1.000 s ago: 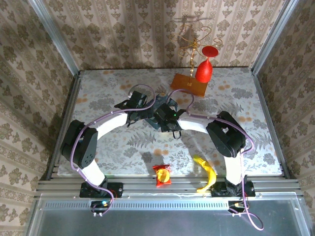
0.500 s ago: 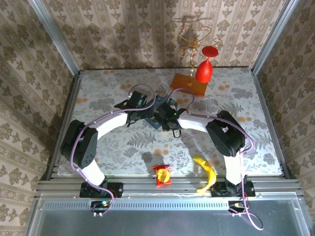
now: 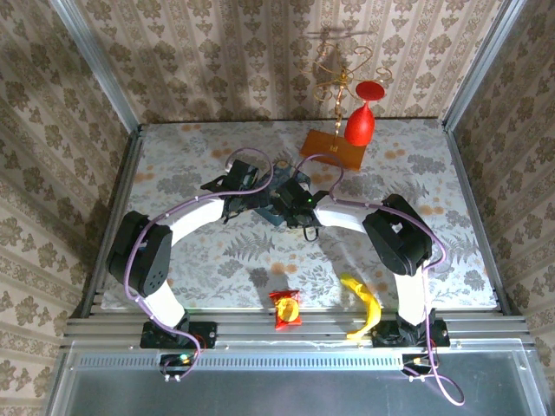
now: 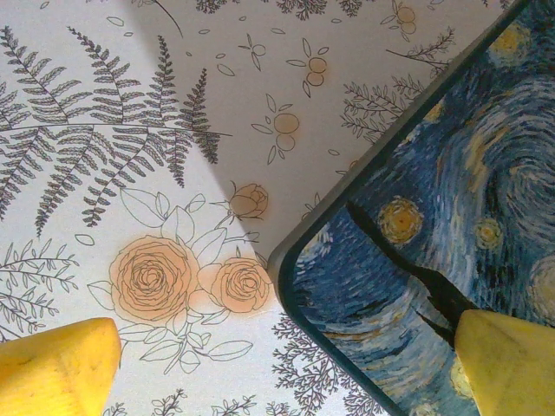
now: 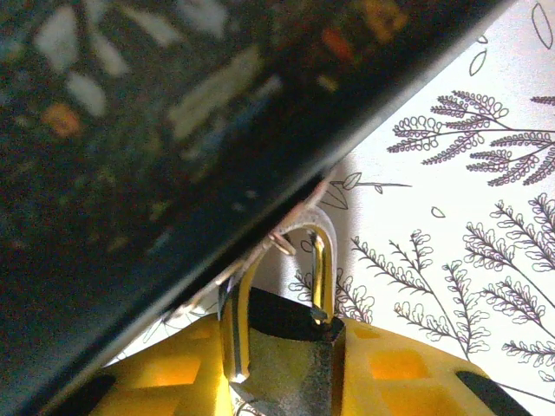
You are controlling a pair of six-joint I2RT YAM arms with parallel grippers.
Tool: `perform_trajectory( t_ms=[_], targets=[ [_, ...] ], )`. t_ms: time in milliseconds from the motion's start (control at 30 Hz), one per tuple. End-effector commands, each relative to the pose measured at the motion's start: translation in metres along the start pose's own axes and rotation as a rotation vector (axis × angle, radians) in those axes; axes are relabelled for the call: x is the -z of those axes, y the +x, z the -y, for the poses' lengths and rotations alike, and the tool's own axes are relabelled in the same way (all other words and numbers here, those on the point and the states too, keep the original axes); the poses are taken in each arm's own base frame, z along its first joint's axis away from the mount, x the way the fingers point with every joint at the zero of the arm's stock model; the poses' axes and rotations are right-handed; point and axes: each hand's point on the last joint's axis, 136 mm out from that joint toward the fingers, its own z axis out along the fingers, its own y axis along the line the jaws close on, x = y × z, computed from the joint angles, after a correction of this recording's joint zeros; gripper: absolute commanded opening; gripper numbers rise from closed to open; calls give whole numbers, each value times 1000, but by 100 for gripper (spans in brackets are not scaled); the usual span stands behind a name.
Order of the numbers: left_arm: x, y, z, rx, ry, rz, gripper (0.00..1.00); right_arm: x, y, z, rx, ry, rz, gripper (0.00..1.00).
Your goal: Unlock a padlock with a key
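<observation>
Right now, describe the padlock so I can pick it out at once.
Find the blue swirl-painted tin at the middle of the table, where both arms meet. In the right wrist view, the padlock sits at the tin's dark edge, pinched between the yellow fingers. It is tiny bare metal with a curved shackle, unlike the big painted tin.

One camera hangs high behind the arms (image 3: 186, 217), looking down over the whole surface (image 3: 217, 256). The two wrist cameras hover close above it, and both catch the blue painted tin (image 4: 451, 217).
</observation>
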Motion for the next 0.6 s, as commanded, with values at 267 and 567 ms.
perform_trajectory(
  t_ms=[267, 567],
  targets=[
    [-10, 25, -18, -9, -61, -92, 100, 19, -28, 8, -8, -4, 59, 12],
    [-9, 23, -31, 2, -81, -90, 93, 38, -20, 15, 68, 2, 22, 9]
  ],
)
